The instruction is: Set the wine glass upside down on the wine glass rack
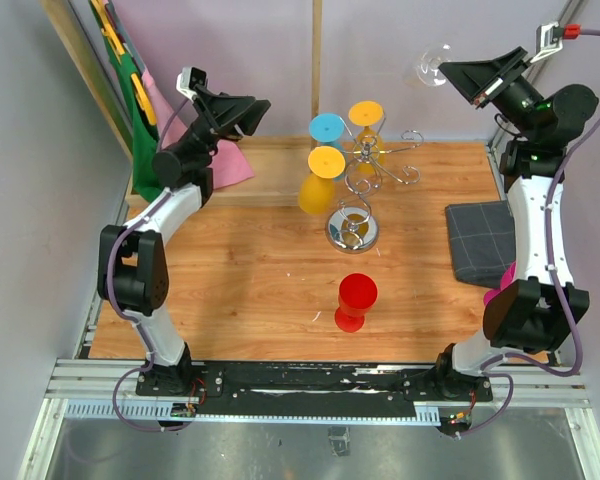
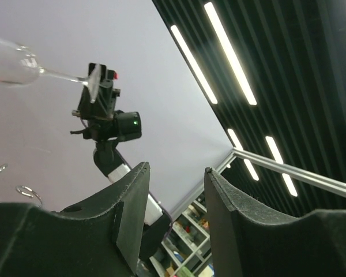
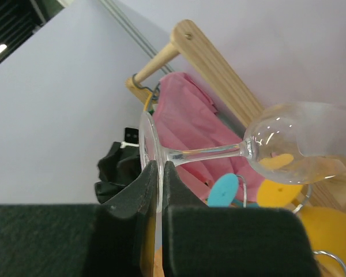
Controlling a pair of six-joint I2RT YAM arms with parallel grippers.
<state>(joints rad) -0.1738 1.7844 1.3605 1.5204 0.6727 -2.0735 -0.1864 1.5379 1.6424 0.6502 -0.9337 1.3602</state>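
Observation:
A clear wine glass [image 3: 294, 147] lies sideways in the air, high at the back right, with its bowl [image 1: 430, 65] pointing left. My right gripper [image 3: 160, 167] is shut on the rim of its round foot. Seen from above, the right gripper [image 1: 450, 72] is well above and to the right of the wine glass rack [image 1: 380, 160], a chrome wire stand with a mirrored base [image 1: 352, 228]. The left wrist view shows the glass [image 2: 11, 63] and the right gripper [image 2: 98, 98] against the wall. My left gripper [image 2: 177, 173] is raised at the back left, open and empty.
Blue [image 1: 327, 128], orange [image 1: 365, 113] and yellow [image 1: 325, 165] glasses hang upside down on the rack. A red glass [image 1: 356, 300] stands on the wooden table in front. A grey cloth [image 1: 480, 240] lies at the right, and pink cloth [image 1: 230, 160] at the back left.

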